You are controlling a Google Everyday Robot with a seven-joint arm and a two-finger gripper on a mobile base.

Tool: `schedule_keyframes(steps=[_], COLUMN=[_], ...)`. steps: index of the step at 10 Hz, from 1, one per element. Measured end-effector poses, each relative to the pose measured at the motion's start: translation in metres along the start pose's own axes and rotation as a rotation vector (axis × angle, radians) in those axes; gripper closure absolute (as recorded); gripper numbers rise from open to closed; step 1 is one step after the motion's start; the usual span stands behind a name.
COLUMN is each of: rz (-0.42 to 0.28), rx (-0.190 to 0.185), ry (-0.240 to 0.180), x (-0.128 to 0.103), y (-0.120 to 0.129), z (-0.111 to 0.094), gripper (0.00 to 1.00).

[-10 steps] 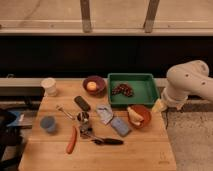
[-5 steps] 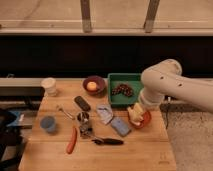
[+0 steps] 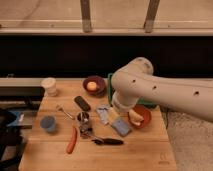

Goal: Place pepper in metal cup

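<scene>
Surface: wooden table (image 3: 125, 157) in front of a dark wall, with a pale railing above.
Arm: white robot arm (image 3: 160, 87) reaching in from the right and bending down over the middle of the table, covering most of a green tray (image 3: 109, 82) at the back.
Gripper: gripper (image 3: 118, 110) at the low end of the arm, over the centre of the table, right of the metal cup and well apart from the pepper; how far open it is cannot be told, and no hold on anything shows.
Pepper: pepper (image 3: 72, 140) lying flat on the wood at front left, just below and left of the metal cup, outside it.
Metal cup: metal cup (image 3: 83, 118) upright near the centre-left.
Blue cup: blue cup (image 3: 48, 123) upright at the left edge.
Paper cup: white paper cup (image 3: 49, 86) at the back left corner.
Dark bowl: dark bowl (image 3: 100, 80) at the back, holding a yellow-orange round fruit (image 3: 91, 86).
Orange bowl: orange bowl (image 3: 148, 114) right of the gripper.
Utensil: black-handled utensil (image 3: 107, 141) lying at the front centre.
Black item: oblong black object (image 3: 82, 103) behind the metal cup.
Blue pad: blue rectangular piece (image 3: 121, 127) just below the gripper.
</scene>
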Motion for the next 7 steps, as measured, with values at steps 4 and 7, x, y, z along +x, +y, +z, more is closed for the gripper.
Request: schedule_keyframes(steps=[4,7], rz=[-0.029,-0.07], rx=[0.003,0.013], ry=[-0.004,0.051], x=[-0.001,-0.01], y=[0.009,0.017], z=[-0.001,0.008], gripper=[0.25,0.25])
